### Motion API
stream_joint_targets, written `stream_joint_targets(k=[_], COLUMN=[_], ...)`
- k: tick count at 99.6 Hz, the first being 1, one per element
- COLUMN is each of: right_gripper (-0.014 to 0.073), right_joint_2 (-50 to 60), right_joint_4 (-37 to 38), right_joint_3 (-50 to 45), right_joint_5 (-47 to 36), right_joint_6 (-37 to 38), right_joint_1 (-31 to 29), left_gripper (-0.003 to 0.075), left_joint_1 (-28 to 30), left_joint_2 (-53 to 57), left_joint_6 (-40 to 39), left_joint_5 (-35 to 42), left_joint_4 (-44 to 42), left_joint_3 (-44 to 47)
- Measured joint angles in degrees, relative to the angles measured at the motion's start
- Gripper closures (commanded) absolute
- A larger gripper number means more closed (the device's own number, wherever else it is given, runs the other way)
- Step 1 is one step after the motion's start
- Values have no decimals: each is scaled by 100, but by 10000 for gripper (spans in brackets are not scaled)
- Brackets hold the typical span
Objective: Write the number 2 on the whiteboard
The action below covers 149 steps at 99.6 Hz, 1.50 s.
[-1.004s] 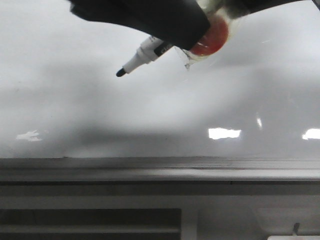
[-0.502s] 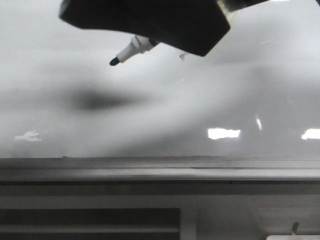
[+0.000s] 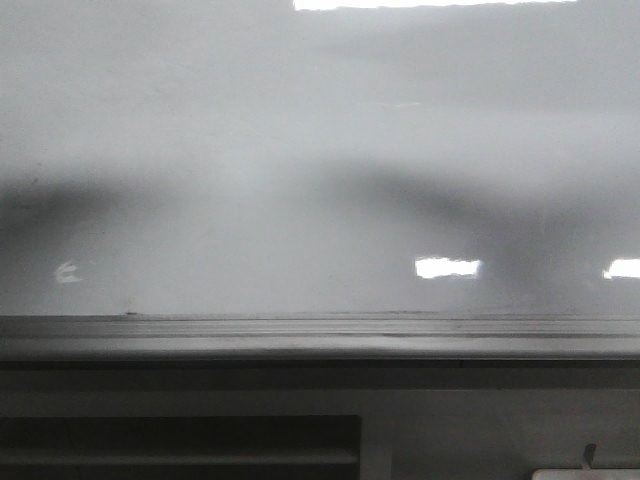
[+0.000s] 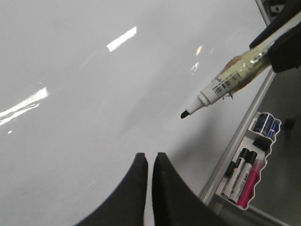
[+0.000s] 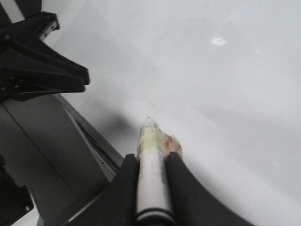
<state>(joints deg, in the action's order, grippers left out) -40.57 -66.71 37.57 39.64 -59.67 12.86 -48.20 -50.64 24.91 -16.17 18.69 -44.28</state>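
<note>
The whiteboard (image 3: 300, 150) fills the front view, glossy white-grey, with a grey metal ledge (image 3: 300, 335) along its lower edge. No number 2 shows on it in any view. My right gripper (image 5: 151, 157) is shut on a white marker (image 5: 150, 179) with tape round its barrel. In the left wrist view the marker (image 4: 221, 89) has its black tip a little off the whiteboard (image 4: 94, 94). My left gripper (image 4: 149, 156) is shut and empty over the board. Neither gripper shows in the front view.
A small tray (image 4: 249, 169) with several spare markers, black, blue and pink, hangs below the ledge (image 4: 240, 136). The left arm (image 5: 42, 75) shows dark in the right wrist view beside the board's edge.
The right gripper with the marker moved up and out of the front view; its shadow on the board has shifted.
</note>
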Motion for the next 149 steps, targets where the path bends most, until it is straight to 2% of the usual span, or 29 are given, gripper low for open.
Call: stream_joint_targets(k=[18,41,79,123,149], right_gripper=[655,655,655,655,655], right_joint_2=[48,-237,-663,192,140], right_joint_4=[-11,-42,-175,-267,-321], right_joint_3=[-412,-513,-513,-1307,-1530], right_joint_5=[-678,-1133,-1281,-1983,-1633], right_joint_6=[0,-83,-190,117,154], right_joint_1=[0,0,36,53,53], left_gripper=[741,741,741,741,741], left_joint_1=[0,0,0,0,0], left_joint_2=[256,294,303,303,303], left_joint_6=[-66,-75,-75,-75,-75], left_joint_5=[656,838,873,873,916], left_joint_4=[254,336,345,349,349], left_joint_3=[549,713,713,713,713])
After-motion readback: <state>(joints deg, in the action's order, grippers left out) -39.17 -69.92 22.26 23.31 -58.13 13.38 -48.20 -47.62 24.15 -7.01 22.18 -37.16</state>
